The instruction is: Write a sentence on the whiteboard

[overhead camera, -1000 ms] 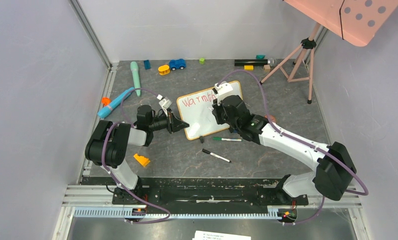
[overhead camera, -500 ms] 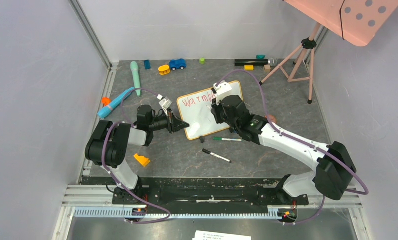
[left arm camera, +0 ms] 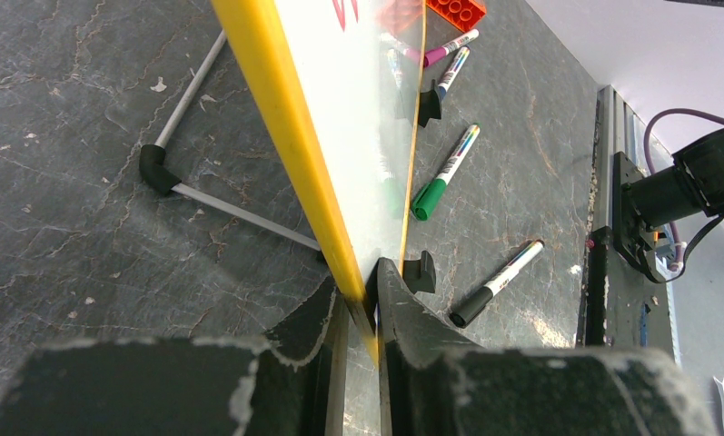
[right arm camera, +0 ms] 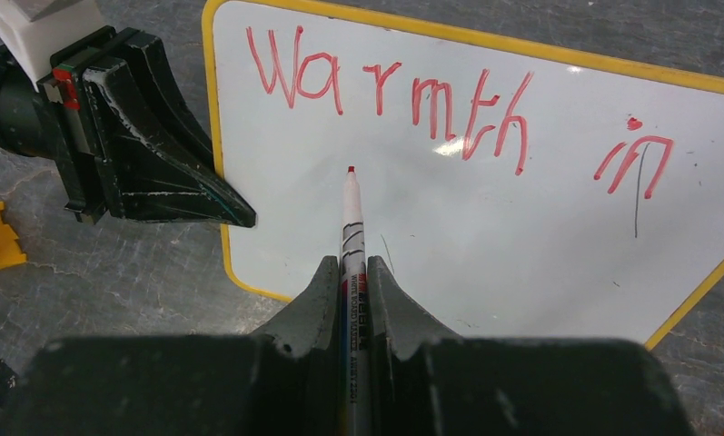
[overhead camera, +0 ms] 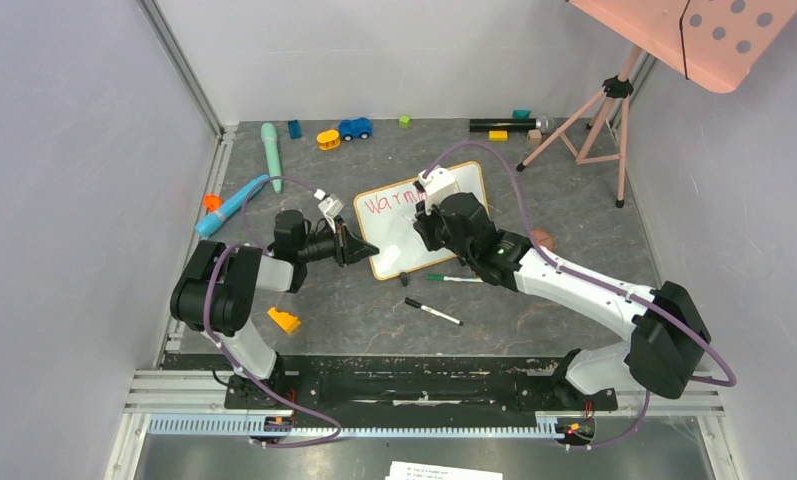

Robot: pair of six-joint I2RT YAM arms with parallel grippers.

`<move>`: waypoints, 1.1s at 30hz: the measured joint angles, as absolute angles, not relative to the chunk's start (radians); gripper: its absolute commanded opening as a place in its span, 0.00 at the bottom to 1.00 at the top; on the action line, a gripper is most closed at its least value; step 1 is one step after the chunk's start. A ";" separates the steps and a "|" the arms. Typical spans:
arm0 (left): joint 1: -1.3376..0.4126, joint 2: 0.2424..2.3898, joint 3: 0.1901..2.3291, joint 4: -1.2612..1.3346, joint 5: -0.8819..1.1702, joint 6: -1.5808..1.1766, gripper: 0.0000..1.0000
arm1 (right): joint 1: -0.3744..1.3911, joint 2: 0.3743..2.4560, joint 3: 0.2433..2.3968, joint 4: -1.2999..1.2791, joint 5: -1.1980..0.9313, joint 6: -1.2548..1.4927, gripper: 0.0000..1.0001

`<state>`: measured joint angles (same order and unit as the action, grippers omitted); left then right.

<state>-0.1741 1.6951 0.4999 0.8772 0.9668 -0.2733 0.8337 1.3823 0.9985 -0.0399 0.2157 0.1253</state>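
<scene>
- Your right gripper (right arm camera: 353,268) is clenched on the red marker (right arm camera: 351,213). The tip points to 12 o'clock and sits just below "Warmth". Can't tell if it's touching the surface.
- Your left gripper (left arm camera: 362,295) is pinching the whiteboard (right arm camera: 521,236) by its yellowish frame, at the board's 9 o'clock edge in the right wrist view.
- The sentence (right arm camera: 428,102) reads "Warmth in" so far, in red along the top.
- The board is propped at a tilt in the middle of the top view. A green marker (overhead camera: 454,278) lies just at its 6 o'clock, and a black marker (overhead camera: 433,311) lies further that way.
</scene>
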 measured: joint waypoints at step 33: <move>-0.174 1.695 0.500 0.878 0.967 -0.273 0.02 | 0.751 1.324 0.991 -0.121 0.366 0.171 0.00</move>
<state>-0.1741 1.6951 0.4999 0.8776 0.9672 -0.2733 0.7506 1.3243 0.9909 -0.1211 0.3656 0.1707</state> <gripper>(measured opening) 0.199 0.120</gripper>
